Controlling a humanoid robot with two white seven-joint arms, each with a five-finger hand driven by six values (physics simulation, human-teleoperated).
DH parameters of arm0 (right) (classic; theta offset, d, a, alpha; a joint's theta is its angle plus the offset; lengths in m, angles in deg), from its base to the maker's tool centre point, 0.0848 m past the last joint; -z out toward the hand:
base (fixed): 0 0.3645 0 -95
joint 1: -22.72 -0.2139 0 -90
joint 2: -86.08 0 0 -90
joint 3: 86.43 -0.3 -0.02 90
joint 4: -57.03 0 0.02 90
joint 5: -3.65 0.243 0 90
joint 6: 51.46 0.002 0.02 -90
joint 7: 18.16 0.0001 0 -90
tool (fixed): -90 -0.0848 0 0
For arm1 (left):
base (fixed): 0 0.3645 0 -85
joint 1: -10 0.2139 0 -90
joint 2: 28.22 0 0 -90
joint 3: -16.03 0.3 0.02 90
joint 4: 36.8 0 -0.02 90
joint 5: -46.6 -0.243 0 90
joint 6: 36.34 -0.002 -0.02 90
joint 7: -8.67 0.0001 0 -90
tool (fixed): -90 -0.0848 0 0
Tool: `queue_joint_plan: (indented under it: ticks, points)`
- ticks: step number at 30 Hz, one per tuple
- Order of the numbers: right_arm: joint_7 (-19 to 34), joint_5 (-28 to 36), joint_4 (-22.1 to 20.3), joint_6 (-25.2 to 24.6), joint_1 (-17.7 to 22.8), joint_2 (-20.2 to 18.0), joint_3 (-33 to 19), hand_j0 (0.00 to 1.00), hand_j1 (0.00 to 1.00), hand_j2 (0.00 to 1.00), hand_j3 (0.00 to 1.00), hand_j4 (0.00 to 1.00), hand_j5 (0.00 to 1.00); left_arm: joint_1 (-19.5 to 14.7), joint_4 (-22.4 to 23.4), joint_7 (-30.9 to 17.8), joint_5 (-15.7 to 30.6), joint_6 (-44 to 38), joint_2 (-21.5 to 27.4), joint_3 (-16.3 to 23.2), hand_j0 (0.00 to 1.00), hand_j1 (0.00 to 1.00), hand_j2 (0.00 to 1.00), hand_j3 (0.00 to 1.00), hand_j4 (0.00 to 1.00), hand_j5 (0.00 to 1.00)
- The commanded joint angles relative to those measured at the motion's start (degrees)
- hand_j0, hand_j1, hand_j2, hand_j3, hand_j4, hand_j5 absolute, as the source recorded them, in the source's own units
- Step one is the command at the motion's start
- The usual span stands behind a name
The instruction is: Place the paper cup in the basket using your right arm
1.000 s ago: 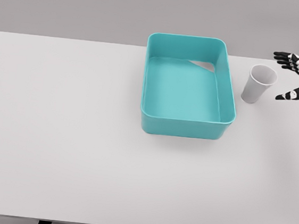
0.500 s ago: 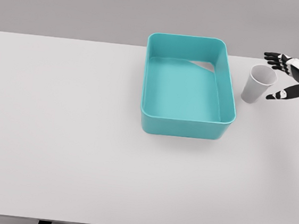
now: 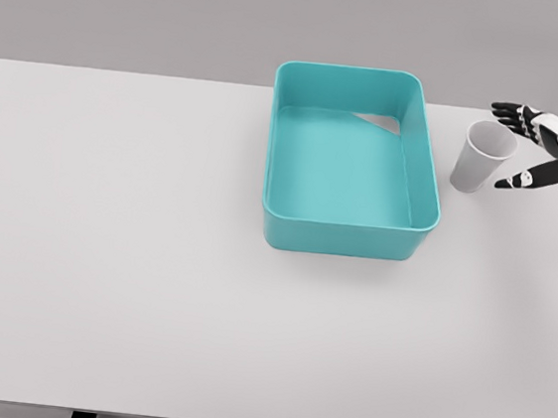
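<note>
A white paper cup (image 3: 482,157) stands upright on the table just right of the teal basket (image 3: 344,238). My right hand (image 3: 513,146) reaches in from the right edge, its dark fingers spread, the thumb low beside the cup's right wall and the other fingers behind the rim. The fingers are close to the cup but I see no closed grasp. The basket is a rectangular tub, and nothing lies inside it. My left arm does not show.
The white table (image 3: 154,256) stretches wide to the left and front of the basket. Its far edge runs just behind the basket and the cup.
My right hand has moved left toward the cup, from a small gap away to right beside it, staying open. The cup and basket have not moved.
</note>
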Motion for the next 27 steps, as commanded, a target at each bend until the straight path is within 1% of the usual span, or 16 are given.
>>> queue_joint_plan:
  ticks: [1,8,12,20,27]
  points:
    - [-0.01,-0.3,1.09,-0.01,-0.09,0.36,-0.11,1.0,1.0,1.0,1.0,1.0,1.0,0.0,0.01,0.0,-0.01,0.0,0.01,-0.01,1.0,1.0,1.0,1.0,1.0,1.0]
    - [-0.01,-0.92,2.41,-0.01,-0.44,0.98,-0.11,1.0,1.0,1.0,1.0,1.0,1.0,0.0,0.01,0.0,-0.01,0.0,0.01,-0.01,1.0,1.0,1.0,1.0,1.0,1.0]
    - [-0.01,-1.01,3.9,-0.01,-0.97,1.68,-0.11,1.0,1.0,1.0,1.0,1.0,1.0,0.0,0.01,0.0,-0.01,0.0,0.01,-0.01,1.0,1.0,1.0,1.0,1.0,1.0]
    - [-0.01,-1.01,4.34,-0.01,-1.32,1.77,-0.11,1.0,1.0,1.0,1.0,1.0,1.0,0.0,0.01,0.0,-0.01,0.0,0.01,-0.01,1.0,1.0,1.0,1.0,1.0,1.0]
    - [-0.01,-1.62,4.34,-0.1,-1.67,2.74,-0.11,1.0,1.0,1.0,1.0,1.0,1.0,0.0,0.01,0.0,-0.01,0.0,0.01,-0.01,1.0,1.0,1.0,1.0,1.0,1.0]
